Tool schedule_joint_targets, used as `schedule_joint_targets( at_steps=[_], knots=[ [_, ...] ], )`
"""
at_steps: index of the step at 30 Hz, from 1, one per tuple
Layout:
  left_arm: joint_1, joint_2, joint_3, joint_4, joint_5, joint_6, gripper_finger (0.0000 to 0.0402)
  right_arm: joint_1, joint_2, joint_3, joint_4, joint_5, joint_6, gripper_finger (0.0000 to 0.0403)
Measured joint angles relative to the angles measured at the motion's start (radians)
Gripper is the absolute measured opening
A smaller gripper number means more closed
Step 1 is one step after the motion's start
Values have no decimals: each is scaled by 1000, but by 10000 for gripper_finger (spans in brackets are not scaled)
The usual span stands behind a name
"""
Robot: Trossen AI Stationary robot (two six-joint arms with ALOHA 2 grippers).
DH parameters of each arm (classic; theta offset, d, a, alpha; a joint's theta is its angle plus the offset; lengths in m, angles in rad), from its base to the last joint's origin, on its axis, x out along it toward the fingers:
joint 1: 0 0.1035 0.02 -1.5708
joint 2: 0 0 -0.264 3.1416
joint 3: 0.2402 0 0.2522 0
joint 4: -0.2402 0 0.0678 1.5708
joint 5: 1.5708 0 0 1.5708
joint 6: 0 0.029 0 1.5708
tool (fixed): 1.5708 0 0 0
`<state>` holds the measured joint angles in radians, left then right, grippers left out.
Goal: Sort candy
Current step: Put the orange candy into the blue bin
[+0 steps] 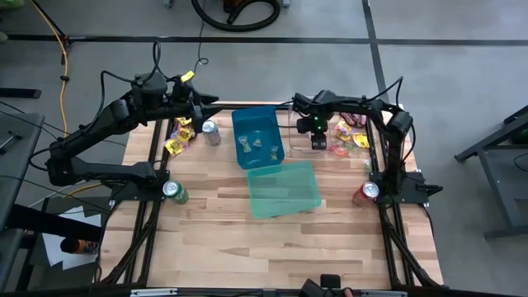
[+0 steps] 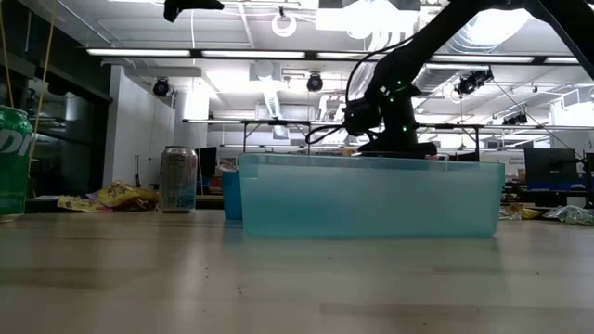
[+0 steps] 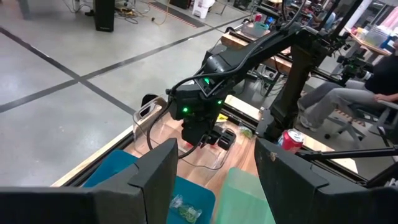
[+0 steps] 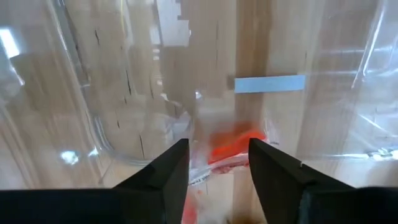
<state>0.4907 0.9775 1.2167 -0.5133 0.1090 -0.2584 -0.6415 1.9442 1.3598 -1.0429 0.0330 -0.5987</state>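
Two heaps of candy lie at the far end of the table (image 1: 223,239): a yellow pile (image 1: 179,136) on the left, beside a silver can (image 1: 211,132), and a mixed yellow, pink and green pile (image 1: 351,136) on the right. Neither heap shows a common direction; the wrappers lie jumbled.

Between the heaps stand three containers. A blue bin (image 1: 257,122) holds a few small wrapped pieces (image 1: 250,147) scattered on its floor. A teal bin (image 1: 283,188) sits just nearer the front of the table, touching or almost touching the blue one; nothing can be made out inside it. A clear tub (image 3: 149,118) stands to the right of the blue bin, and the right hand (image 1: 318,139) is lowered into it.

In the right wrist view an orange-red wrapped candy (image 4: 235,148) lies on the floor of the clear tub, just ahead of the right hand's fingers (image 4: 165,177) and in line with the gap between them. Its long axis runs roughly crosswise to the fingers. The fingers stand apart and hold nothing.

The left hand (image 3: 214,180) hovers above the far left part of the table, over the blue bin's side, fingers parted and empty.

A green can (image 1: 174,192) stands at the left edge and a red can (image 1: 365,194) at the right edge.
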Motion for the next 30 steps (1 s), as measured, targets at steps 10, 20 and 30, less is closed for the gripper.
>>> schedule_joint_targets(
  at_steps=[10,20,30],
  knots=[
    [0,0,0,0,-1,0,202,0,0,0,-4,19,25,149],
    [0,0,0,-20,-1,0,202,10,0,0,-18,69,43,17],
    [0,0,0,-20,-1,8,202,10,-26,0,-15,67,73,2]
  ],
)
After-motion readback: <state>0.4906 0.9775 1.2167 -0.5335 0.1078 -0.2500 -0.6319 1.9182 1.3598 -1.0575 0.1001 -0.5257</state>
